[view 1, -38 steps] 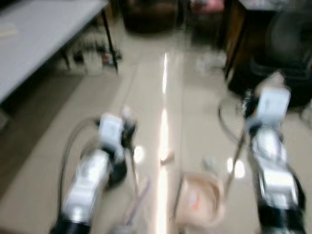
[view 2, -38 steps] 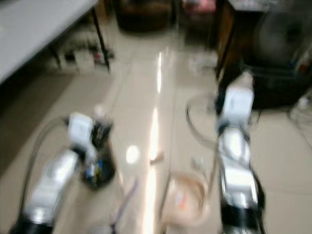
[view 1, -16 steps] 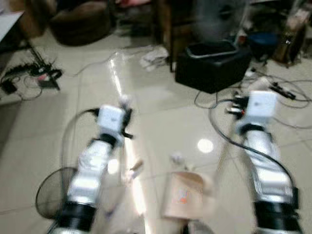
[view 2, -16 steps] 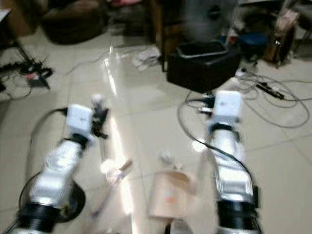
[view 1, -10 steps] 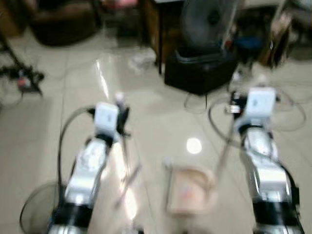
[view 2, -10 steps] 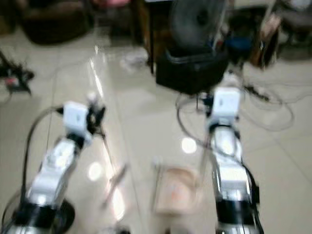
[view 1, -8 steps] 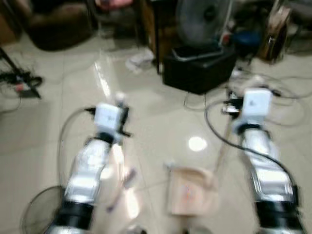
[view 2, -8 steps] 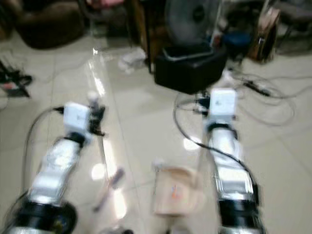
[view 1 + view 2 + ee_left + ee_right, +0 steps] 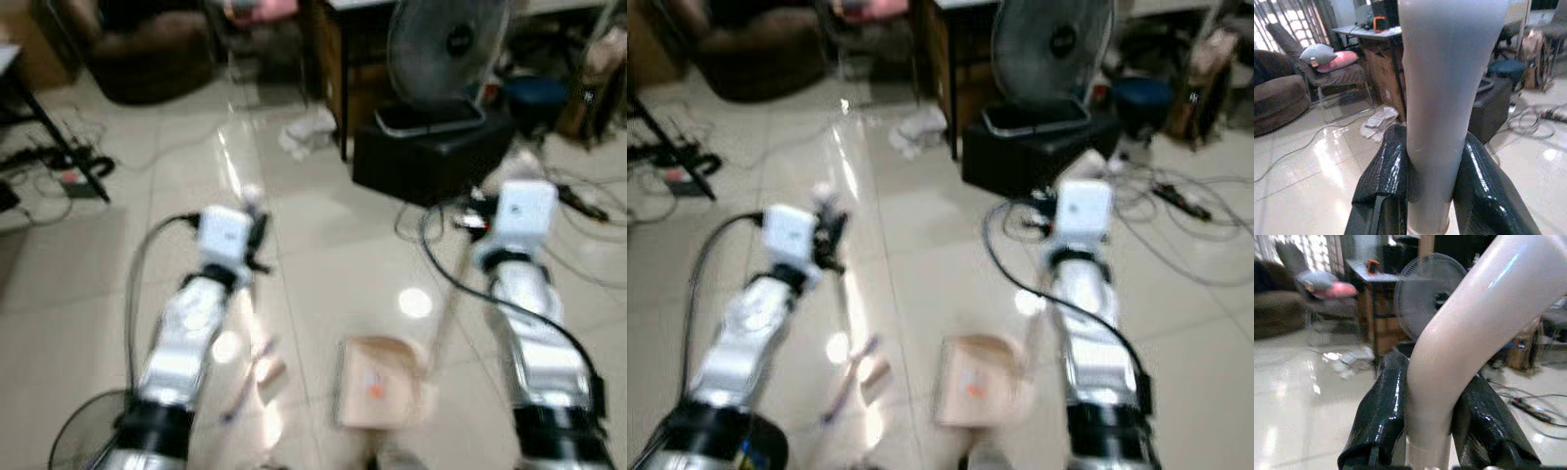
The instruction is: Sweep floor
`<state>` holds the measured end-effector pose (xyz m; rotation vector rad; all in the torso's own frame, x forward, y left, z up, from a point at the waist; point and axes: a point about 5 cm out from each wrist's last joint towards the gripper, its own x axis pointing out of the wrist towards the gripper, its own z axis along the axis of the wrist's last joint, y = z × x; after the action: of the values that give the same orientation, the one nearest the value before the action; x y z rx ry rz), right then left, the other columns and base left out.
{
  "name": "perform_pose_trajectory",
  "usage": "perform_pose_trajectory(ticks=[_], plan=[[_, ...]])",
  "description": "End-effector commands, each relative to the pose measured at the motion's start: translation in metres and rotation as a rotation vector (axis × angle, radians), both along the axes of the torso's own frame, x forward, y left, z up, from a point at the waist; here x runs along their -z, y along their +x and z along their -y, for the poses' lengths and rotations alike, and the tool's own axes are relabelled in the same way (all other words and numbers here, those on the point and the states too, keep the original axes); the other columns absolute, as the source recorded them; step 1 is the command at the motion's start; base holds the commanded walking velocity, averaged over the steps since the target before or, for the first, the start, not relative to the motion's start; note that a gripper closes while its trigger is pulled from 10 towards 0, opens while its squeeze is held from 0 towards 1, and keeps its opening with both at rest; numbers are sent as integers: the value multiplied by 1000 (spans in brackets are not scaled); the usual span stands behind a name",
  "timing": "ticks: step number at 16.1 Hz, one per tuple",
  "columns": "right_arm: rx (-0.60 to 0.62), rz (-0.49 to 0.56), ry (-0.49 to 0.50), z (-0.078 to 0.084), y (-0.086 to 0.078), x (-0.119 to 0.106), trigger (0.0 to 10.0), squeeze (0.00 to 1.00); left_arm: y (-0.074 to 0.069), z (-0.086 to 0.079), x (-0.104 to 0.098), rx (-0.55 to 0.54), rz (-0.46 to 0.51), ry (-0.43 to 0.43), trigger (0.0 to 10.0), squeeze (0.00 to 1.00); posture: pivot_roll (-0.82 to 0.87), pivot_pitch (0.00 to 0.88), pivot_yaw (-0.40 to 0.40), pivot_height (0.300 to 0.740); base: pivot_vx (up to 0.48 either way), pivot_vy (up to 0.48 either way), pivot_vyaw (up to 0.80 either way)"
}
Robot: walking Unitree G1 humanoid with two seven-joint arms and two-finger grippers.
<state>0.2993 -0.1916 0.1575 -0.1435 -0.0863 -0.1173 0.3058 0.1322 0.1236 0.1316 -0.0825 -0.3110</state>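
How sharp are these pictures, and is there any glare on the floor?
Left and right eye views: soft with motion blur, so the dustpan and the fan lack crisp edges; bright lamp glare streaks the glossy tiles. Left wrist view: the near broom handle is a featureless blur, the room behind clearer. Right wrist view: a highlight runs along the curved dustpan handle; the background is soft.
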Motion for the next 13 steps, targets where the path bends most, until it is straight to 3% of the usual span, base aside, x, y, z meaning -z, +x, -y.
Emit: perform_pose_trajectory(ticks=[1, 2, 6, 13], plan=[[-46, 40, -19, -10, 3, -11, 10000, 0, 2, -8, -9, -20, 38, 0, 10000, 0, -45, 80, 37, 740, 409, 0, 800], [-49, 41, -23, -11, 3, -12, 10000, 0, 2, -8, -9, -22, 40, 0, 10000, 0, -44, 81, 37, 740, 409, 0, 800], [-78, 75, 34, -13, 2, -14, 10000, 0, 3, -9, -10, -27, 42, -5, 10000, 0, -44, 85, 39, 740, 401, 0, 0], [-62, 101, 55, -10, -1, -16, 10000, 0, 3, -13, -6, -47, 18, 20, 10000, 0, -39, 93, 48, 740, 0, 0, 0]])
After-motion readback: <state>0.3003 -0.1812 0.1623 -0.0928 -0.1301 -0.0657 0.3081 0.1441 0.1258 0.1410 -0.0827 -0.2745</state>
